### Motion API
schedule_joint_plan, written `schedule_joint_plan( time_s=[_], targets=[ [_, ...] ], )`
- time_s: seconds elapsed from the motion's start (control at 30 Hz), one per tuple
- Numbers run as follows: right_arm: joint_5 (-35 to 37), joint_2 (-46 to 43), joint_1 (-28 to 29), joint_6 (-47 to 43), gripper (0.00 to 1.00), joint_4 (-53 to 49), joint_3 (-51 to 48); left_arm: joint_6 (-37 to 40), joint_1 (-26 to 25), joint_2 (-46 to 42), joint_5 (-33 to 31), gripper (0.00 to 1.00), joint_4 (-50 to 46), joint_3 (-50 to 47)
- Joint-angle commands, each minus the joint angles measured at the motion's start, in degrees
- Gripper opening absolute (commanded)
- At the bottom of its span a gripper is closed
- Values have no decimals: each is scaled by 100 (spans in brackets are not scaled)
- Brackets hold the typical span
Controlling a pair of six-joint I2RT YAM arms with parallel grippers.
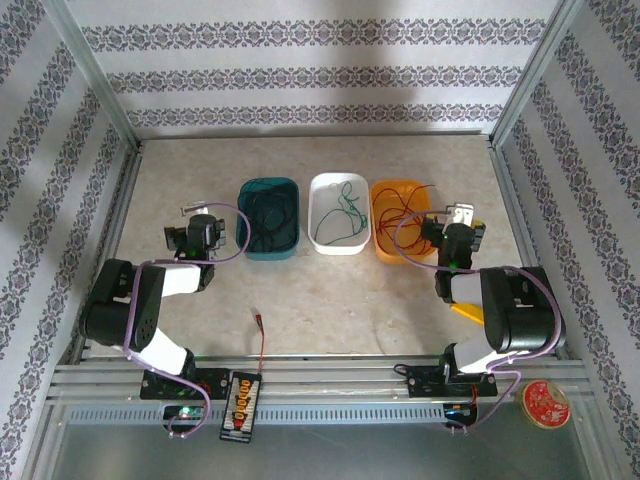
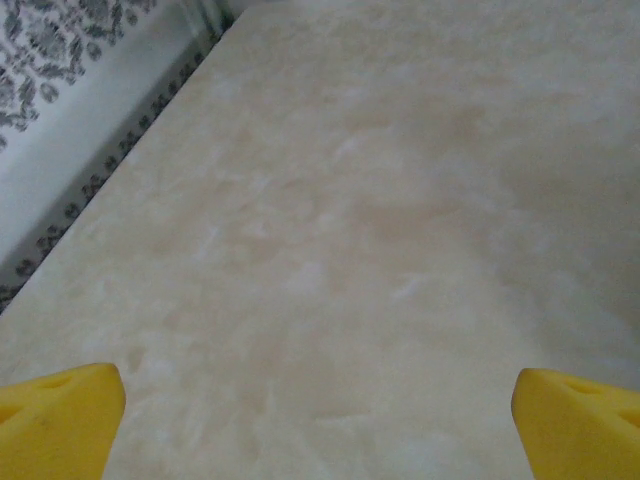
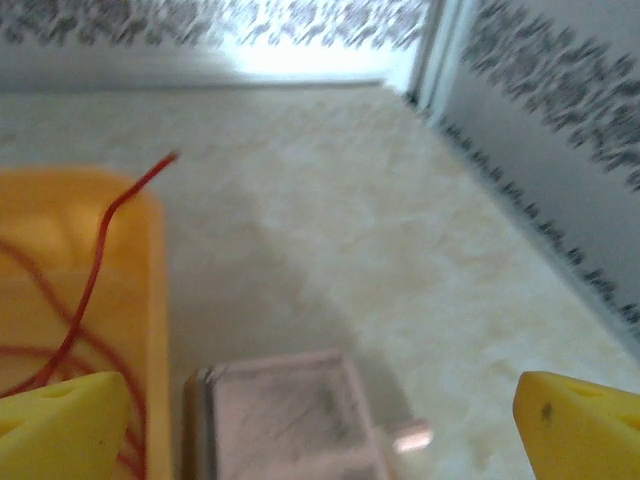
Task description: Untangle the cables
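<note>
Marbled beige table boxed in by patterned walls. Left fingers yellow, spread wide, nothing between them, bare tabletop beneath. Left gripper released, poised toward the table's left edge, just left of a teal bin.

Right fingers likewise spread wide, gripping nothing. Small clear box lying below the gap, just right of an orange bin. Right gripper released, near the table's right edge.

Red cable looping inside the orange bin, one end rising past its rim.

Three bins side by side toward the far edge: teal at left, white bin in the middle, orange at right. Dark cables coiled in the teal one, green cable in the white one. Each colour apart in its own bin.

At the near edge, black board with orange plugs on the rail, its red-black lead running up onto the table. Red round disc at the near right corner.
</note>
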Motion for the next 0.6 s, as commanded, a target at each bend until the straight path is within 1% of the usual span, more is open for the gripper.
schedule_joint_plan(
  time_s=[0.0,0.03,0.13,0.23,0.27,0.3,0.37,0.4,0.43,0.47,0.5,0.57],
  targets=[
    [-923,58,25,239,98,302,-41,208,156,-62,740,99,851,-199],
    [-893,55,31,244,98,297,-41,236,208,-53,929,99,1075,-296],
    [-810,54,36,282,98,317,-41,242,285,-86,1279,99,1345,-478],
    [-818,54,57,250,98,298,-41,194,388,-66,1681,99,1443,-566],
    [-834,54,60,240,98,285,-41,173,462,114,1812,99,2005,-818],
    [-850,54,60,231,98,265,-41,252,502,354,1847,99,2817,-989],
    [-886,54,59,222,98,254,-41,85,531,13,1905,99,1656,-740],
    [-899,59,60,213,98,245,-41,179,530,184,1850,99,2141,-793],
    [-922,58,60,205,98,233,-41,190,529,262,1860,99,2394,-860],
    [-960,54,60,193,98,206,-41,116,534,128,1866,99,1984,-795],
    [-1022,62,60,165,98,172,127,109,531,106,1857,99,1875,-756],
    [-1186,64,40,125,98,101,176,175,529,224,1854,99,2248,-824]
  ],
)
